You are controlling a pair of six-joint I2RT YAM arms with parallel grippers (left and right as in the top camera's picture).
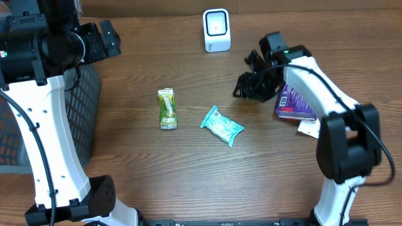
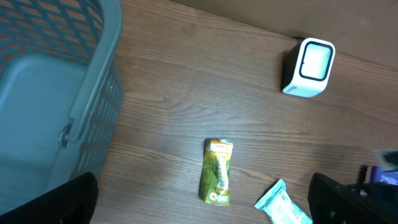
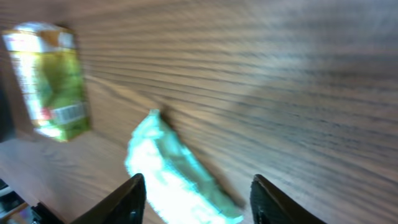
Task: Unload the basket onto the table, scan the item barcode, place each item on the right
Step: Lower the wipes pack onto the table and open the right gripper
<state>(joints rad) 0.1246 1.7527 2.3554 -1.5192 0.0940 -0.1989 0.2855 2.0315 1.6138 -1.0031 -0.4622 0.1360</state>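
The white barcode scanner [image 1: 217, 30] stands at the back of the table, its window also showing in the left wrist view [image 2: 309, 67]. A green packet [image 1: 167, 108] [image 2: 217, 171] and a teal packet [image 1: 222, 125] [image 3: 174, 174] lie mid-table. A purple packet [image 1: 295, 103] lies at the right, partly under my right arm. My right gripper [image 1: 242, 86] [image 3: 199, 199] hovers left of the purple packet, jaws apart and holding nothing, with the teal packet on the table beyond them. My left gripper [image 1: 107, 37] [image 2: 199, 205] is wide open high at the back left.
A grey mesh basket [image 1: 81, 119] [image 2: 56, 81] stands at the left edge, below my left arm. A white slip [image 1: 309, 129] lies beside the purple packet. Bare wood runs between the scanner and the packets.
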